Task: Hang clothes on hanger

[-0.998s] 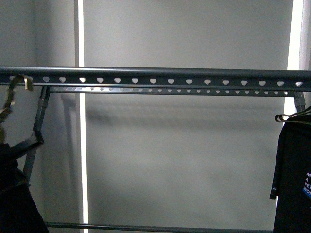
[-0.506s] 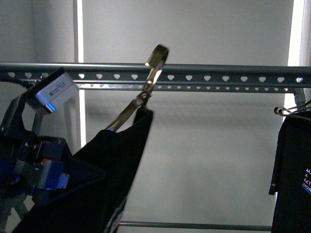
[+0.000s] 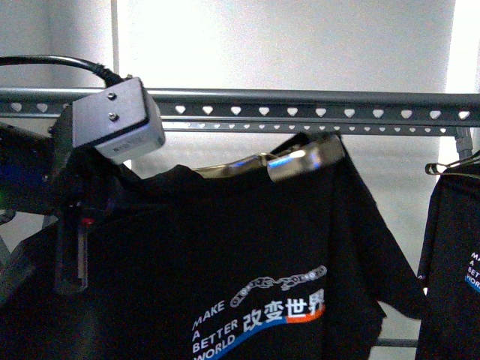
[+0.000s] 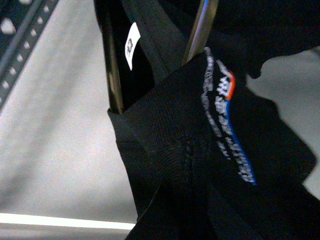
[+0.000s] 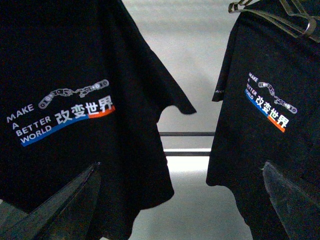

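The clothes (image 3: 247,247), a black T-shirt with a white "MAKE A BETTER WORLD" print, hang facing me over a brass-toned inner hanger (image 3: 300,161). Its hook end lies just under the bars of the hanger (image 3: 300,112), the grey rack with heart-shaped holes. I cannot tell if they touch. My left gripper (image 3: 73,232) is shut on the shirt's left shoulder. In the left wrist view the cloth (image 4: 200,150) covers the jaws. My right gripper (image 5: 180,210) is open and empty, low between the clothes (image 5: 65,100) and a second tee.
A similar black printed tee (image 3: 454,255) hangs at the far right on a thin wire hook (image 3: 442,171); it also shows in the right wrist view (image 5: 265,115). A lower rack bar (image 5: 185,134) runs behind the shirts. The wall behind is plain grey.
My left arm has risen and carried the shirt to the right. The shirt has turned from edge-on to facing me. The brass hook has dropped from above the bar to just under it.
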`<action>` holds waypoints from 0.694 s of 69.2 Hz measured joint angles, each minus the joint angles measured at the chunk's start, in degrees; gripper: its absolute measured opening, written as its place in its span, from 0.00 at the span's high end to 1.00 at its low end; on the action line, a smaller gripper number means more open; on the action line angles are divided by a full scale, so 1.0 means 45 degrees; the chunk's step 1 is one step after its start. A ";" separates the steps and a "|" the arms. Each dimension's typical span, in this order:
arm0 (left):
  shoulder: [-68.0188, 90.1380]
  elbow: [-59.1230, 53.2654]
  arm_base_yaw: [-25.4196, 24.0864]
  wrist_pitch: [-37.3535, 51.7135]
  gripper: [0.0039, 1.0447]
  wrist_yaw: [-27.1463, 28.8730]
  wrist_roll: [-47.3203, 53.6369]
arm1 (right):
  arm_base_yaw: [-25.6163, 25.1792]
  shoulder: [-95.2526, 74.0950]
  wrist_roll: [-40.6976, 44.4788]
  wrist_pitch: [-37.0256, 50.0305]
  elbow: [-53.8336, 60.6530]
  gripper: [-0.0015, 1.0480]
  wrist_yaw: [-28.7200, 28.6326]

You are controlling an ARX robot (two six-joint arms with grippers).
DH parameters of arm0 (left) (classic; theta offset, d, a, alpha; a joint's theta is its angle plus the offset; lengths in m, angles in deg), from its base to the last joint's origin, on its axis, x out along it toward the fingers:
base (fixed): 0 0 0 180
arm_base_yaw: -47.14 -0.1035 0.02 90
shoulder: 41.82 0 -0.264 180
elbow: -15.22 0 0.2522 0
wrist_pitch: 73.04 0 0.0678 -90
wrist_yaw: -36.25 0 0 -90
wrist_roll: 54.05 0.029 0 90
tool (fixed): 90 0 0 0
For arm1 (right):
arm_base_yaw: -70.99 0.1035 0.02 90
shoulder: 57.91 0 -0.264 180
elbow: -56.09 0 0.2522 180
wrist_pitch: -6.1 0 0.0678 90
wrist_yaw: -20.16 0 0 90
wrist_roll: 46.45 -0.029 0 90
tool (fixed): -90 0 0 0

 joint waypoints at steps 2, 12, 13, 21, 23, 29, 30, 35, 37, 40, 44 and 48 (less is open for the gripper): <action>0.0131 0.0117 0.0155 0.0257 0.96 0.0010 0.0437 | 0.0000 0.0000 0.0000 0.0000 0.0000 0.07 -0.0005; 0.0733 0.0554 0.0816 0.1311 0.96 -0.0078 0.2453 | 0.0000 0.0000 0.0000 0.0000 0.0000 0.07 -0.0005; 0.0777 0.0578 0.0860 0.1360 0.96 -0.0121 0.2681 | 0.0000 0.0000 0.0000 0.0000 0.0000 0.07 -0.0005; 0.1253 0.0792 0.1166 0.1768 0.96 -0.0539 0.4464 | 0.0000 0.0000 0.0000 0.0000 0.0000 0.07 0.0000; 0.1418 0.0855 0.1200 0.1933 0.96 -0.0651 0.5081 | 0.0000 0.0000 0.0000 0.0000 0.0000 0.07 0.0000; 0.1787 0.0884 0.1205 0.2589 0.96 -0.0942 0.6295 | 0.0000 0.0000 0.0000 0.0000 0.0000 0.07 0.0000; 0.1855 0.0884 0.1190 0.2773 0.96 -0.0996 0.6460 | 0.0000 0.0000 0.0000 0.0000 0.0000 0.07 -0.0005; 0.2030 0.0884 0.1141 0.3415 0.96 -0.1137 0.6776 | 0.0000 0.0000 0.0000 0.0000 0.0000 0.07 -0.0005; 0.2079 0.0869 0.1103 0.3847 0.96 -0.1151 0.6916 | 0.0000 0.0000 0.0000 0.0000 0.0000 0.07 -0.0005; 0.2098 0.0821 0.1054 0.4401 0.96 -0.1263 0.6970 | 0.0000 0.0000 0.0000 0.0000 0.0000 0.07 -0.0005; 0.2098 0.0821 0.1035 0.4561 0.96 -0.1292 0.7023 | 0.0000 0.0000 0.0000 0.0000 0.0000 0.07 0.0000; 0.2098 0.0821 0.1020 0.4600 0.96 -0.1297 0.7072 | 0.0000 0.0000 0.0000 0.0000 0.0000 0.07 0.0000</action>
